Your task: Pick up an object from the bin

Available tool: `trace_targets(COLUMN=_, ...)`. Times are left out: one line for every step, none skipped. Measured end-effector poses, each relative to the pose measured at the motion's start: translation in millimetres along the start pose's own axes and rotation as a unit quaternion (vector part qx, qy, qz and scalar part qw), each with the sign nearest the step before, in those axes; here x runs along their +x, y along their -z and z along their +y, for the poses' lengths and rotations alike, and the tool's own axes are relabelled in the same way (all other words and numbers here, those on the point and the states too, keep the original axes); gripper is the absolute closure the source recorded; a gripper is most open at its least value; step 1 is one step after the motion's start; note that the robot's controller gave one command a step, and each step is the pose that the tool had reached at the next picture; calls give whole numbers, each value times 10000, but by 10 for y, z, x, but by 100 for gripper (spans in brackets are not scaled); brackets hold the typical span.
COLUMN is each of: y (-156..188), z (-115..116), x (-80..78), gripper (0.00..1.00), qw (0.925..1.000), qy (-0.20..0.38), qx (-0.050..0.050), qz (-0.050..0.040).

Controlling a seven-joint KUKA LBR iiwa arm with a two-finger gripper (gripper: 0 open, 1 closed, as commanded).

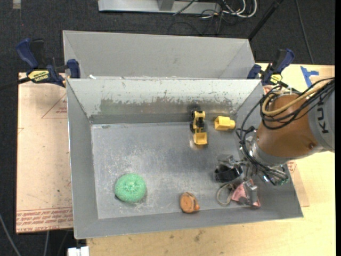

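Observation:
My gripper point(238, 179) is low in the bin's front right corner, under the orange wrist cover. Right beneath it, against the front right wall, lies a small pink thing point(242, 193) with a thin grey wire loop point(222, 194) beside it on the left. Whether the pink thing is held or only lies under the gripper I cannot tell. A brown round lump point(188, 202) rests on the floor to the left of the gripper, near the front wall.
A yellow and black toy vehicle point(199, 127) and a small yellow block point(224, 123) sit by the back wall, right of centre. A green fuzzy ball point(130, 188) lies at the front left. The arm comes in over the right rim.

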State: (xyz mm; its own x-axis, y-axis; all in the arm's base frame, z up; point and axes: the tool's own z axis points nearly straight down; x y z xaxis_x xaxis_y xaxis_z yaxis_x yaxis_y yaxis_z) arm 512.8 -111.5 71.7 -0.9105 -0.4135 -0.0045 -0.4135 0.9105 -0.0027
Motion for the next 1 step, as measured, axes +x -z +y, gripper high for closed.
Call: trace_targets(y=3, z=175, x=-128, gripper=100, qw=9965, qy=-831, qx=-2, qz=1)
